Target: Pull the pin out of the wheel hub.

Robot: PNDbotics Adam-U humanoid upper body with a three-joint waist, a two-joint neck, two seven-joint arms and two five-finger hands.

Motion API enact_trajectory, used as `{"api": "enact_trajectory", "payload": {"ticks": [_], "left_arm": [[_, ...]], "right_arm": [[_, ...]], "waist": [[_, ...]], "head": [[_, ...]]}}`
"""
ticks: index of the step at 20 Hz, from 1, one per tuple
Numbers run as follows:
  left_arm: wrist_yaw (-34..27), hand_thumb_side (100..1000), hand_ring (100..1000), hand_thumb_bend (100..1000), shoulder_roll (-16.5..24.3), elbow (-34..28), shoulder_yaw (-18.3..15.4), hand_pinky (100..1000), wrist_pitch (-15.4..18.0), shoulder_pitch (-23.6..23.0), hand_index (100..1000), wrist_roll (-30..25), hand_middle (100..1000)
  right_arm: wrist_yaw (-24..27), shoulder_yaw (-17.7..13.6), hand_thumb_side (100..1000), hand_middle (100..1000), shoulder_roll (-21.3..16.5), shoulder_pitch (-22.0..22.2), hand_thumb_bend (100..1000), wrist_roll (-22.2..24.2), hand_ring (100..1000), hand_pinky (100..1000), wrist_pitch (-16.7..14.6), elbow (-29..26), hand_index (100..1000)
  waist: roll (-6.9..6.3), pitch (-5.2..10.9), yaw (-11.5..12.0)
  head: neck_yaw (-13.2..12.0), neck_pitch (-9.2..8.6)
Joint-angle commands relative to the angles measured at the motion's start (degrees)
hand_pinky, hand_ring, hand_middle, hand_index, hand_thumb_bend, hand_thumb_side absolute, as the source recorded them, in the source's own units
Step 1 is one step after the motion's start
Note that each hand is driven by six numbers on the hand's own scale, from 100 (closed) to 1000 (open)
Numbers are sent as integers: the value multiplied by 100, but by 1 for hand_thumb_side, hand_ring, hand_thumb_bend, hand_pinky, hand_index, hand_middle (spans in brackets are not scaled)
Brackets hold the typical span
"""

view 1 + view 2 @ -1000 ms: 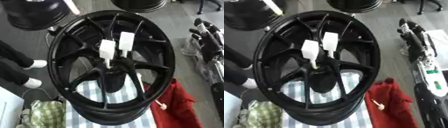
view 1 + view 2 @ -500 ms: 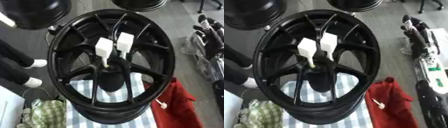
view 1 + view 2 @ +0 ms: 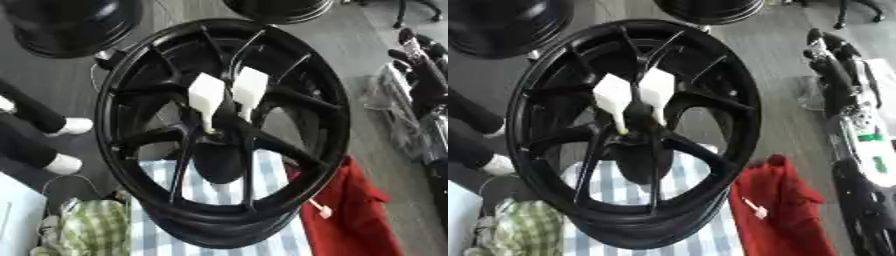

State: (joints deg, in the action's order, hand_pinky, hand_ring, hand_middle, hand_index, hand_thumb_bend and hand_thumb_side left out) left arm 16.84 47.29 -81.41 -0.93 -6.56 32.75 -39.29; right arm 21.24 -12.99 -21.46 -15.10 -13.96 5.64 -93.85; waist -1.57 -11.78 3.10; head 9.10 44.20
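Two white block-headed pins (image 3: 207,96) stand up from the centre of the black wheel hub (image 3: 219,132), which fills the middle of the frame and rests on a blue-and-white striped cloth (image 3: 229,190). Both pins look seated by their thin stems, so by my reading the pull has not begun. A small white piece (image 3: 754,209) lies on the red cloth (image 3: 776,210) at the lower right. The right hand shows at the right edge, open and away from the wheel; nothing touches the pins.
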Motion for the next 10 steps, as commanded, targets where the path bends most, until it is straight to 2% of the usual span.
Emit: {"api": "enact_trajectory", "payload": {"ticks": [1,7,9,10], "left_arm": [[48,346,807,460,145,83,-167,784,-5,50,808,74,758],[-21,354,807,456,108,122,-180,782,53,27,811,123,760],[-72,359,798,389,76,96,-208,769,58,39,797,229,748],[-167,367,789,304,49,67,-237,758,51,46,784,360,737]], "right_arm": [[16,-37,398,797,-145,-66,273,-1,778,926,-7,-103,778],[26,-29,400,797,-147,-70,272,6,778,927,-2,-95,778],[28,-26,401,797,-148,-68,271,7,778,927,-2,-91,778],[29,-25,401,797,-149,-67,270,9,778,927,-3,-91,778]], "waist": [[-1,76,-3],[5,74,-4],[8,72,-1],[10,71,2]], "head": [[-30,-8],[-36,-8],[-30,-8],[-26,-8]]}}
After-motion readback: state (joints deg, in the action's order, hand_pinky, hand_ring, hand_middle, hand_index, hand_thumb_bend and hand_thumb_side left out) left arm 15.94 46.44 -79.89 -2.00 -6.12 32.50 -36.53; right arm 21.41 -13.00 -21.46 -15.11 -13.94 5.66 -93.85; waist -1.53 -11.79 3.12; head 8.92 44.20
